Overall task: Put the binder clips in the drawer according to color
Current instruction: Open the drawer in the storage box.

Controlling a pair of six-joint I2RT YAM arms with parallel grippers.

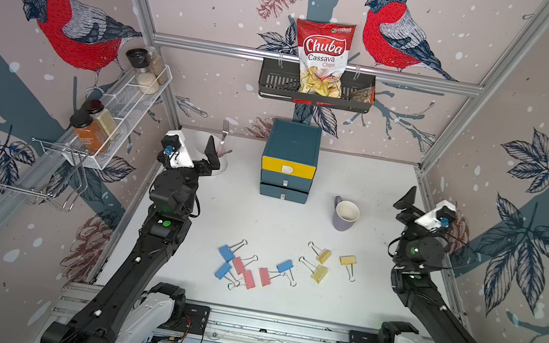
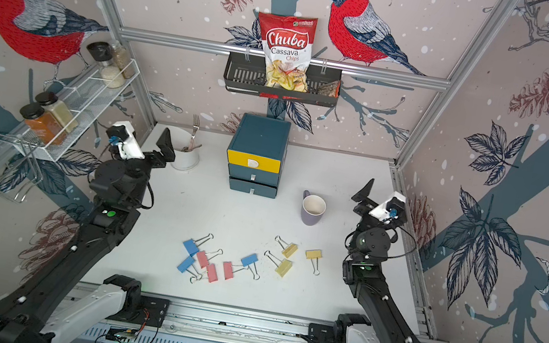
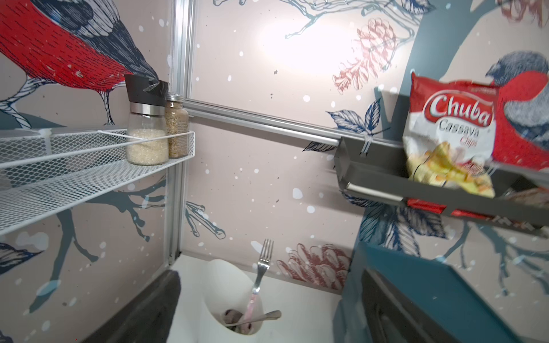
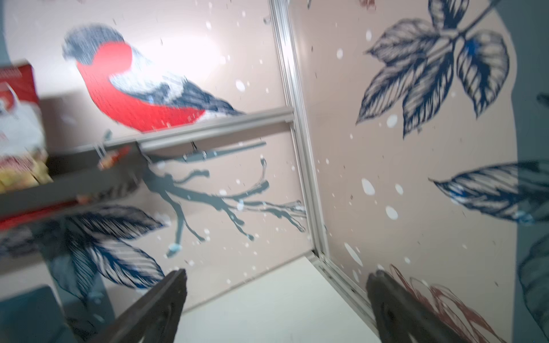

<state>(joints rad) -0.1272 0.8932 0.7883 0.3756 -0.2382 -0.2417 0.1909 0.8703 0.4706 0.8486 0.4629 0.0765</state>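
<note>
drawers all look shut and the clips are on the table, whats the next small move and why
Probably move the left fingers to the white tab on the yellow drawer and pull it open. All three drawers look shut, the clips all lie on the table, and the left fingers are open, empty and nearest the chest.

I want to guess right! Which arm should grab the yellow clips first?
Right. The three yellow clips lie close to the right arm, far from the left one, and the right claw is open and empty.
</note>
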